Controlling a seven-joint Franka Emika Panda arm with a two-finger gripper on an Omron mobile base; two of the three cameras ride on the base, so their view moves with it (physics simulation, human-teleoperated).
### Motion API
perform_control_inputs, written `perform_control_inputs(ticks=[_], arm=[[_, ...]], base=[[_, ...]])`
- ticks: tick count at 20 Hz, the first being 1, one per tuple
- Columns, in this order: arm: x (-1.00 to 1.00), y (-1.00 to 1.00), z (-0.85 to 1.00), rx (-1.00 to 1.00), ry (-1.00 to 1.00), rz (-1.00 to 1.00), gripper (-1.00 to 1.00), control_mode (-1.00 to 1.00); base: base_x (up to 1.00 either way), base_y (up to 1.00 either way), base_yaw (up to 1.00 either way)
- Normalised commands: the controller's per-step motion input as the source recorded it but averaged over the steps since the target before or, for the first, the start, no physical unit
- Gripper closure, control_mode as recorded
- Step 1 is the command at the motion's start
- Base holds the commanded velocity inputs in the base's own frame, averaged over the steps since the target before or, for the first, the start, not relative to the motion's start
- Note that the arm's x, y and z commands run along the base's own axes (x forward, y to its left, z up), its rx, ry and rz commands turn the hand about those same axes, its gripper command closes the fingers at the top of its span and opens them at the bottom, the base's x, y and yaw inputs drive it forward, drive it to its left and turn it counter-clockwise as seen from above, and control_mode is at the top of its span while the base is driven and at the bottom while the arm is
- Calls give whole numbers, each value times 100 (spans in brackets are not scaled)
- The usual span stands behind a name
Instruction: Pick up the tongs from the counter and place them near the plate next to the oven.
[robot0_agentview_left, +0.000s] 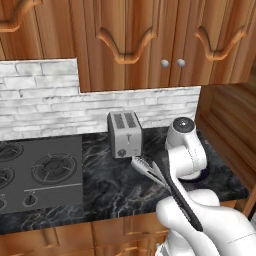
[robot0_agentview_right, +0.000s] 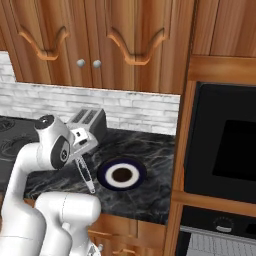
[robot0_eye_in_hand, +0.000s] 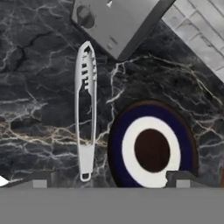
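The wide-open, empty gripper (robot0_eye_in_hand: 109, 179) hung above the counter (robot0_eye_in_hand: 35, 87), the tongs (robot0_eye_in_hand: 85, 113) lying lengthwise beside the plate (robot0_eye_in_hand: 151, 148), off toward one fingertip.

Silver tongs (robot0_eye_in_hand: 85, 118); black white-veined counter (robot0_eye_in_hand: 39, 87); plate (robot0_eye_in_hand: 151, 146) navy-rimmed, white ring, brown centre.

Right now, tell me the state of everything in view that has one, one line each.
tongs: lying flat on the counter, not held, beside the plate without touching it.
plate: flat on the counter, nothing on it.
toaster: upright, slots empty.
oven: door shut.
upper cabinets: doors shut.
tool: open, above the counter, holding nothing.
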Motion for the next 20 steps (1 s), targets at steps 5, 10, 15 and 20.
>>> perform_control_inputs(ticks=[5, 10, 15, 20], arm=[[-67, 0, 56, 0, -29, 0, -100, -100], [-61, 0, 77, 0, -32, 0, -100, -100], [-71, 0, 41, 0, -41, 0, -100, -100], [-77, 0, 20, -1, -52, 0, -100, -100]], base=[[0, 0, 0], [0, 0, 0], [0, 0, 0], [0, 0, 0]])
